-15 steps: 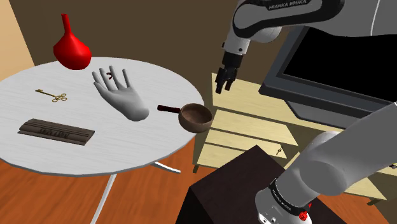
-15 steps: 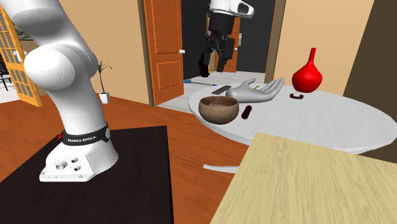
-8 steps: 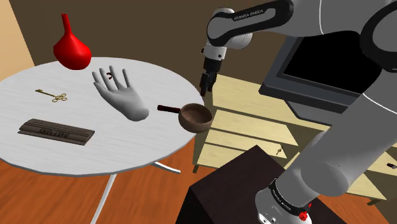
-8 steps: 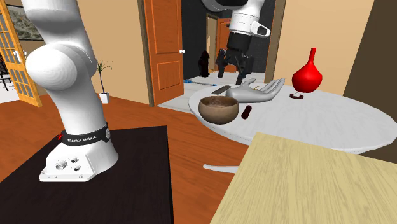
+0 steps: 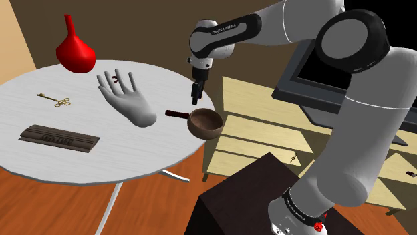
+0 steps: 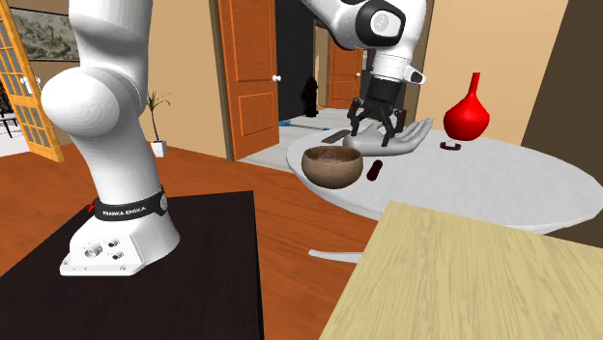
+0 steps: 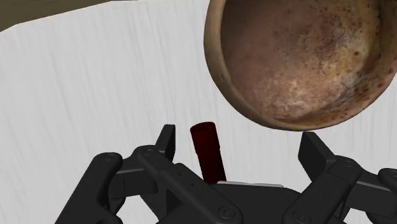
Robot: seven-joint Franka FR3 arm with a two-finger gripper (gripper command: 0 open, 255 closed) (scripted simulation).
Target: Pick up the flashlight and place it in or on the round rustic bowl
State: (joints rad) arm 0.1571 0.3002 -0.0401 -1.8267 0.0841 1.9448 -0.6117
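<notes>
Black jaws spread wide over the flashlight (image 7: 208, 149), holding nothing

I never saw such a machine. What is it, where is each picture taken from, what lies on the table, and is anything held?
It is a white robot arm on a dark box, ending in a black two-finger gripper. One picture looks down from beside the box, one from elsewhere in the room, one from a camera on the hand. On the round white table lie a brown bowl, a dark red flashlight, a grey model hand, a red vase, a key and a dark plaque. The open gripper hangs above the flashlight, holding nothing.
</notes>
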